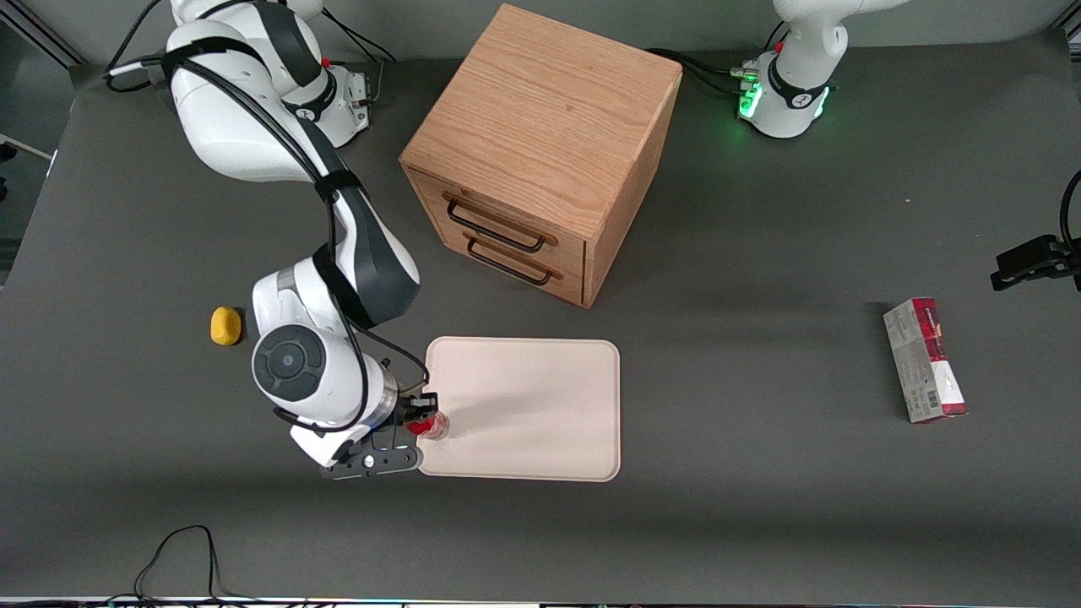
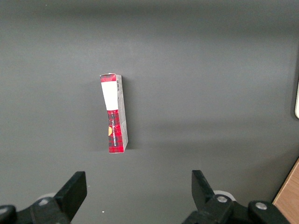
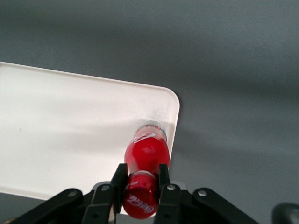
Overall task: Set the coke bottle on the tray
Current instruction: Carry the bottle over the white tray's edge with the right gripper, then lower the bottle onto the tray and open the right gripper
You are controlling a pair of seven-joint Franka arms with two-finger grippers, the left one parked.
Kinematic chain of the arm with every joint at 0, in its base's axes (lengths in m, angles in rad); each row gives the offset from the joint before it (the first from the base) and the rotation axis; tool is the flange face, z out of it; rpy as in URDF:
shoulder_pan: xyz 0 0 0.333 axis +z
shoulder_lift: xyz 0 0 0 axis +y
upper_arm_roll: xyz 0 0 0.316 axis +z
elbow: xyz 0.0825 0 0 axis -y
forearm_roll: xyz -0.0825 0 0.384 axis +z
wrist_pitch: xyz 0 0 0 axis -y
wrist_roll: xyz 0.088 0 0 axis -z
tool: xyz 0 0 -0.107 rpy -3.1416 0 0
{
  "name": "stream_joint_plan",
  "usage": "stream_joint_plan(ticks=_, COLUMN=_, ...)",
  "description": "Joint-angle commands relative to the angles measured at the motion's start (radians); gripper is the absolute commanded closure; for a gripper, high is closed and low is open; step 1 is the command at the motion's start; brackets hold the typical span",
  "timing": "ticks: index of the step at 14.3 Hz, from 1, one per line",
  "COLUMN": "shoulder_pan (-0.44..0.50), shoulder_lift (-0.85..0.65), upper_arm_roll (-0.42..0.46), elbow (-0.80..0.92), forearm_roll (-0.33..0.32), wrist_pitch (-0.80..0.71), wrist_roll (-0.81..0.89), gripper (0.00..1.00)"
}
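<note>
Dark grey matting covers the whole table, and the tray (image 1: 540, 405) serves as the landmark. In the front view it lies flat just in front of the wooden drawer box (image 1: 540, 160), nearer the camera than that box. The gripper (image 1: 420, 420) hangs over the tray's edge at the working arm's end, near the corner closest to the camera, and it is closed on the coke bottle (image 1: 431, 425), which shows as a red spot just inside the rim. The right arm reaches down from its base, elbow bent, with the wrist turned so the fingers point at the tray. A yellow lump (image 1: 225, 326) sits off the tray toward the working arm's end, and a red-and-grey carton (image 1: 925, 360) lies well apart from the tray toward the parked arm's end. The left wrist view shows that carton (image 2: 114, 113) on the mat, with a sliver of the tray's rim (image 2: 297, 99) and a corner of the drawer box at the edge. In the right wrist view the fingers (image 3: 164, 175) clamp the bottle (image 3: 145, 151) at its neck just below the red cap, and its clear base sits over the tray (image 3: 60, 126) close to a rounded corner. Gripping by the neck probably keeps the bottle upright for setting down; whether the base touches the tray cannot be told.
</note>
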State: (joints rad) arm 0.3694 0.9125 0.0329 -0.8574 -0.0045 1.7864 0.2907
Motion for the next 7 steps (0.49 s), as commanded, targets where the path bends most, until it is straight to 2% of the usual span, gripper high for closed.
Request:
stream_joint_plan(ticks=1, shoulder_pan=0.002, shoulder_lift=0.034, upper_arm_roll=0.001, elbow=0.040, forearm_roll=-0.015, wrist_pitch=0.028, wrist_roll=0.018, gripper=1.00)
stream_joint_plan(ticks=7, shoulder_pan=0.003, shoulder_lift=0.039, upper_arm_roll=0.001, elbow=0.011, forearm_roll=-0.015, wrist_pitch=0.048, wrist_roll=0.021, gripper=0.98)
